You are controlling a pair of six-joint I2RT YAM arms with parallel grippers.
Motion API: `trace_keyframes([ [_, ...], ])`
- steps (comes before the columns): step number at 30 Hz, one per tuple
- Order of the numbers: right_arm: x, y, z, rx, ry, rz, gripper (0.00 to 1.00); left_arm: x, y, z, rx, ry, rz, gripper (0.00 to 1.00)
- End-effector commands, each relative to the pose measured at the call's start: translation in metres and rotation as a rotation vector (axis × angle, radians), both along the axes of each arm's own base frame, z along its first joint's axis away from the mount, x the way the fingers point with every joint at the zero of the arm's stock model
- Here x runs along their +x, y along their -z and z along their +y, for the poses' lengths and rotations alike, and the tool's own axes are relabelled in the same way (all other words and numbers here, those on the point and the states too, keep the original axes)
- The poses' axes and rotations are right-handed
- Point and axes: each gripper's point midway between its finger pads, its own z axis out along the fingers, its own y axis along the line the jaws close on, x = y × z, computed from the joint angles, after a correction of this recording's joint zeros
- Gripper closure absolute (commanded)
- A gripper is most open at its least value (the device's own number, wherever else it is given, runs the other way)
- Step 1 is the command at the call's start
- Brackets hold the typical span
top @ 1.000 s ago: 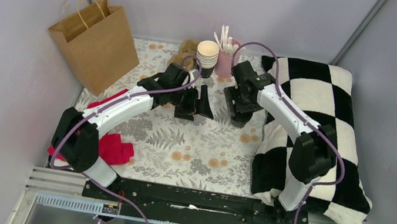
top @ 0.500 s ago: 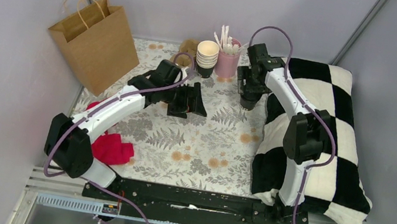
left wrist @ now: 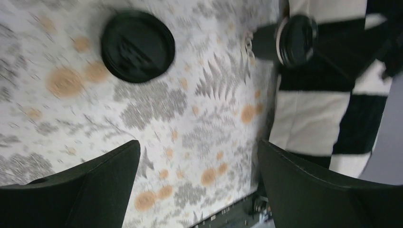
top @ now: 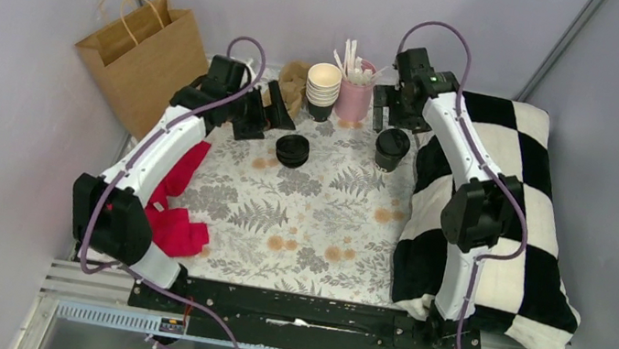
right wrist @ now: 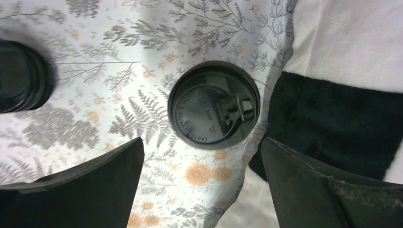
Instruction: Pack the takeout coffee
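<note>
Your takeout coffee, a small black paper cup with a round black plastic lid [top: 391, 148], stands upright on the flowery tablecloth [top: 317, 222]. It is at the far right side of the cloth, just beside the big black-and-white checked pillow [top: 518, 178].

Your right gripper [right wrist: 200, 147] hangs above the cup and looks down on its lid. Its jaws are wide apart. They do not touch the cup and they hold nothing.

Your left gripper [left wrist: 198, 145] is up in the air over the back part of the cloth, a little left of the middle, near the brown paper bag with handles [top: 149, 76]. Its jaws are wide apart too, with nothing between them.

A low stack of loose black lids [top: 293, 150] lies on the cloth between your two grippers, well apart from the coffee.

At the back edge stands a stack of paper cups with no lids [top: 323, 86], cream inside. Right next to it is a pink cup full of white sticks [top: 354, 98].

A red cloth [top: 177, 231] lies on the left side, partly under your left arm.
</note>
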Motion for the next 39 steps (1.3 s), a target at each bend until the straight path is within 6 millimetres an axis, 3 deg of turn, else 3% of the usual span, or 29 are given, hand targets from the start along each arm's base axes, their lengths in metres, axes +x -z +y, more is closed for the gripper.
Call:
trace_keyframes([
  [1, -0.035, -0.062, 0.006, 0.11, -0.01, -0.029, 0.0, 0.058, -0.011, 0.023, 0.047, -0.126, -0.11, 0.04],
  [6, -0.092, -0.081, 0.031, 0.329, -0.116, 0.005, 0.0, 0.106, -0.016, 0.013, 0.031, -0.135, -0.164, 0.13],
  [7, -0.105, -0.085, 0.029, 0.347, -0.121, -0.002, 0.0, 0.114, -0.014, 0.013, 0.034, -0.149, -0.167, 0.15],
  [9, -0.123, -0.075, 0.022, 0.341, -0.108, 0.022, 0.0, 0.127, -0.015, 0.008, 0.022, -0.144, -0.194, 0.21],
  [12, -0.14, -0.074, 0.016, 0.342, -0.108, 0.022, 0.0, 0.149, -0.015, -0.002, 0.002, -0.129, -0.233, 0.26],
  [15, -0.154, -0.074, 0.017, 0.378, -0.111, 0.026, 0.0, 0.18, -0.025, -0.008, 0.009, -0.16, -0.307, 0.39],
  [18, -0.162, -0.069, 0.016, 0.391, -0.105, 0.031, 0.0, 0.201, -0.021, -0.01, 0.079, -0.214, -0.348, 0.48],
  [27, -0.17, -0.06, 0.012, 0.387, -0.086, 0.043, 0.0, 0.22, -0.03, -0.034, 0.334, -0.273, -0.51, 0.36],
  [33, -0.17, -0.056, 0.009, 0.368, -0.094, 0.047, 0.0, 0.236, -0.018, -0.035, 0.421, -0.317, -0.498, 0.48],
  [39, -0.171, -0.05, 0.007, 0.357, -0.098, 0.053, 0.0, 0.25, -0.014, -0.034, 0.467, -0.366, -0.511, 0.49],
])
